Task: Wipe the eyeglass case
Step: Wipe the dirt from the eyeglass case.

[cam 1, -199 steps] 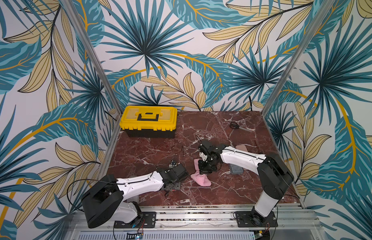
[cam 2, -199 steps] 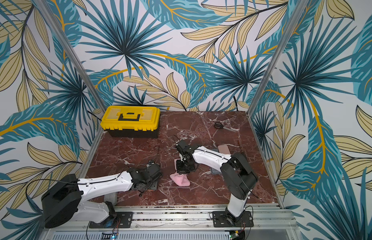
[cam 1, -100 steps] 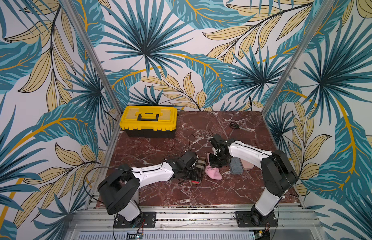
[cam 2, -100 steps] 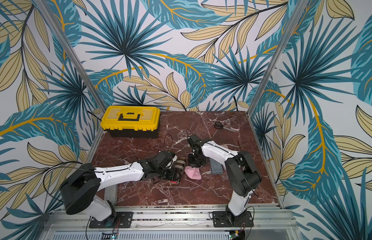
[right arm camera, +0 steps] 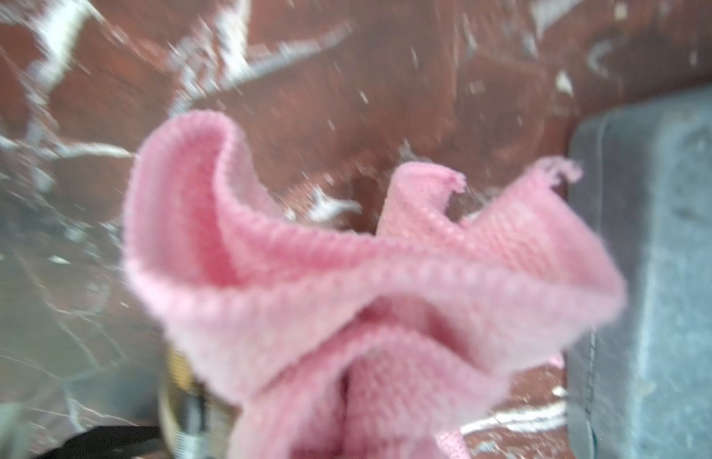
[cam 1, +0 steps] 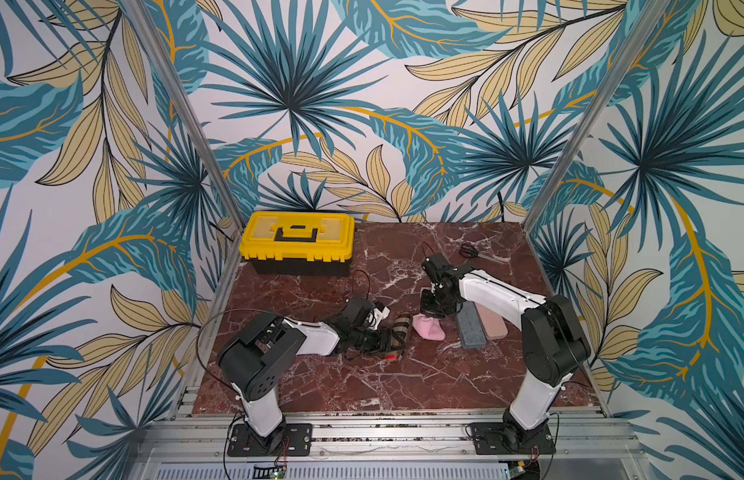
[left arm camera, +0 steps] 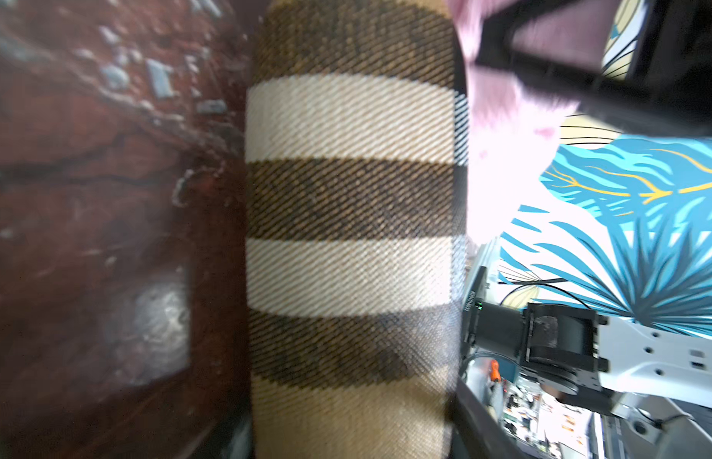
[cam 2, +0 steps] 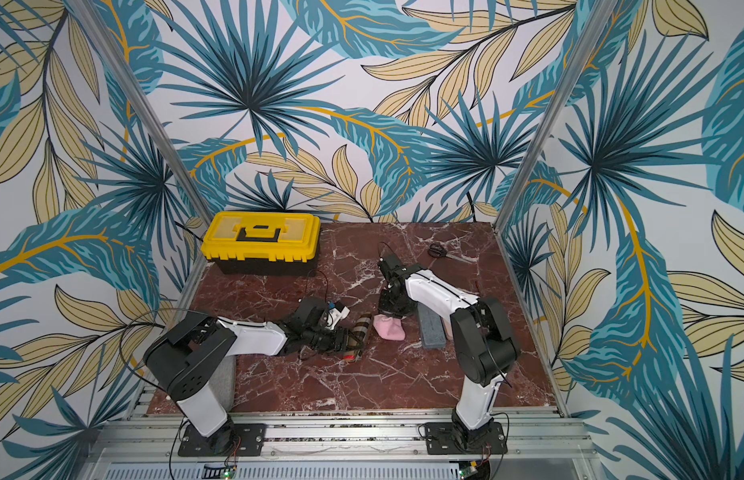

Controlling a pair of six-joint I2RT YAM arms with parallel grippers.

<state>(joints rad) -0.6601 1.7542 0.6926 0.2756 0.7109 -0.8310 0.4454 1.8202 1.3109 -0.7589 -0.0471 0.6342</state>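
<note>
My left gripper [cam 1: 387, 341] is shut on a brown-and-tan striped eyeglass case [cam 1: 400, 338], held low over the marble table [cam 1: 362, 386]. The same case shows in a top view [cam 2: 359, 334] and fills the left wrist view [left arm camera: 350, 238]. A pink cloth [cam 1: 430, 329] hangs bunched from my shut right gripper [cam 1: 430, 311], just right of the case's far end. Whether the cloth touches the case I cannot tell. In the right wrist view the pink cloth [right arm camera: 346, 278] hides the fingers.
A grey case [cam 1: 470, 330] and a tan-pink case [cam 1: 492, 326] lie side by side right of the cloth, under the right arm. A yellow toolbox [cam 1: 297, 239] stands at the back left. Black scissors [cam 1: 472, 250] lie at the back right.
The left arm has swung to the right, and the striped case is now at mid-table. The right gripper has carried the pink cloth to the right and a little farther back.
</note>
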